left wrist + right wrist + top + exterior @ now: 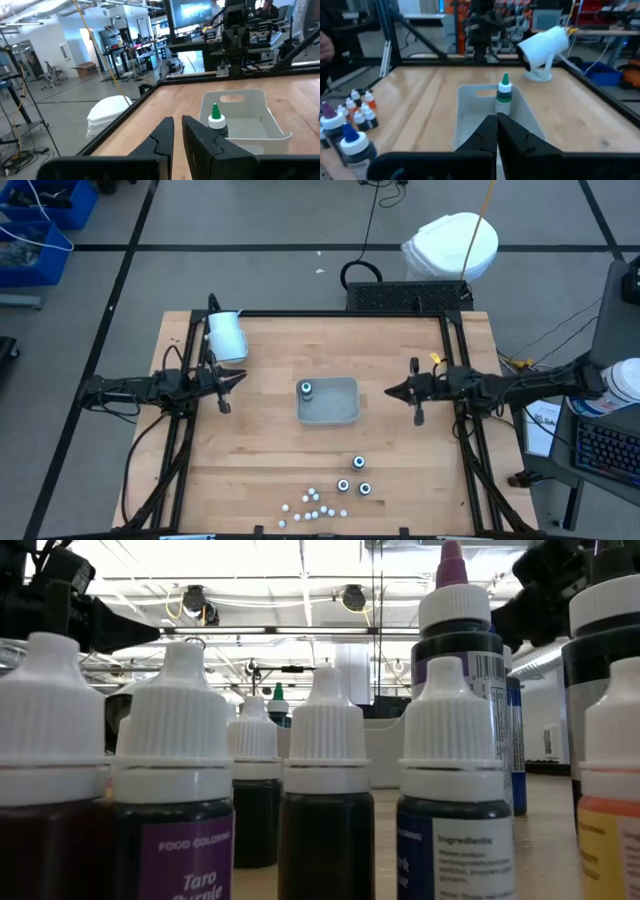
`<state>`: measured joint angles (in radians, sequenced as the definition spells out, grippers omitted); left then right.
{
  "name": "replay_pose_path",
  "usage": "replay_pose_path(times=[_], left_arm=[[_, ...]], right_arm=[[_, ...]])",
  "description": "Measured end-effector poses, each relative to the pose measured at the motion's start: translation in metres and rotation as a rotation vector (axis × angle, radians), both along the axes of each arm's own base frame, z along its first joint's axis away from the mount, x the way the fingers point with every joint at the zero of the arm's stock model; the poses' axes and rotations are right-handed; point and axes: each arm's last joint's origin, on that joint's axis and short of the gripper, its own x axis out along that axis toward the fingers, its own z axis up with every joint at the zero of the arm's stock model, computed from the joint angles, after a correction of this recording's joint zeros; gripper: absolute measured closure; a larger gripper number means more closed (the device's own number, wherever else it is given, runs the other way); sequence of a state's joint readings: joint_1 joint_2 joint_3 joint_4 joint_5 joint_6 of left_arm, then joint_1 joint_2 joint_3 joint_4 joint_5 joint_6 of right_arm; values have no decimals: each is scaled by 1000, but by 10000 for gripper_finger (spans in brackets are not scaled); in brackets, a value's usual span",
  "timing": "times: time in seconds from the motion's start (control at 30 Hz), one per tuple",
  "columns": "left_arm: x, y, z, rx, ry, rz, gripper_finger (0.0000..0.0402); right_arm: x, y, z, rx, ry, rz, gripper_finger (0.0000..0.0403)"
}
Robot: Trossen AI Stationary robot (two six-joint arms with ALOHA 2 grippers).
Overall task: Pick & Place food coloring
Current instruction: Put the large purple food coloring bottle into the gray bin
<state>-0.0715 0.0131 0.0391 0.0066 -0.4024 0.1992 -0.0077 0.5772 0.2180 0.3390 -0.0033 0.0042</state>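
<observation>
A pale grey tray [338,408] sits mid-table. One green-tipped food coloring bottle [305,388] stands upright on its floor in the far left corner, and also shows in the wrist views [504,96] [216,121]. Three dark round bottles [355,478] and several tiny white ones [314,505] stand on the wood near the front edge, filling the low view [325,790]. My left gripper [240,379] [177,131] hovers left of the tray, shut to a thin slit and holding nothing. My right gripper [390,392] [496,122] hovers right of the tray, shut and holding nothing.
A large white cylinder on a stand [226,335] sits at the far left corner of the table. Black frame rails [455,360] run along the table's sides and far edge. Bare wood lies between the tray and the bottle cluster.
</observation>
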Motion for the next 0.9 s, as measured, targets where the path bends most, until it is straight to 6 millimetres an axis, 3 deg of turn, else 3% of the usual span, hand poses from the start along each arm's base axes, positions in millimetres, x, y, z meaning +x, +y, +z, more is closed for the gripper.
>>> replay_pose_path(times=[0.47, 0.57, 0.77, 0.9], left_arm=[[-1, 2, -2, -61, -7, 70, 355], [1, 2, -3, -137, -15, 65, 355], [12, -4, -7, -287, 66, -86, 355], [27, -10, 9, -347, 77, -188, 355]], right_arm=[[-15, -4, -15, -63, -159, -30, 402], [-17, -4, -6, -73, -270, -35, 402], [-16, -4, -7, -67, -273, -31, 402], [-16, -4, -8, -62, -258, -30, 401]])
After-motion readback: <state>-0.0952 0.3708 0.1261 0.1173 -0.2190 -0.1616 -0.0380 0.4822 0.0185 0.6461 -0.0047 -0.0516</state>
